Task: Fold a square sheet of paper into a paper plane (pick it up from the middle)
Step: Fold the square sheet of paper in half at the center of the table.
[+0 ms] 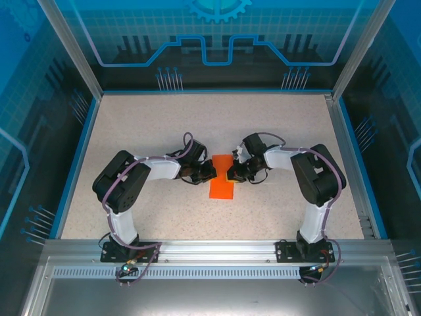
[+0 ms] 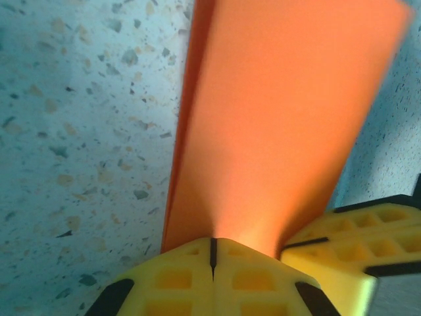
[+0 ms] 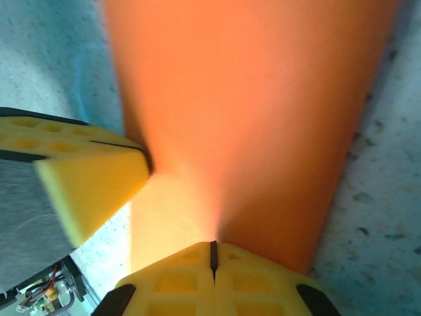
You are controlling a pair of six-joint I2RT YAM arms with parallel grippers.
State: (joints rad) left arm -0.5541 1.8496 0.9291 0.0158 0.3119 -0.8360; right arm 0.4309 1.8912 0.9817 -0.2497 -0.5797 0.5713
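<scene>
— Where was the square sheet of paper (image 1: 222, 179)?
— At the middle of the speckled table (image 1: 164, 125), folded narrow, between both arms.
— And the claws?
— The left gripper (image 1: 209, 172) pinched one long edge; the right gripper (image 1: 230, 175) was clamped on the other.

Both arms rise from their bases, bend at the elbow and turn in toward each other, so the two wrists come close near the middle. The left gripper (image 1: 210, 172) and the right gripper (image 1: 230, 174) sit tip to tip, just beside each other. Each has its yellow fingers (image 2: 177, 278) pressed tight together, pinching the orange sheet of paper (image 1: 222, 189).
</scene>
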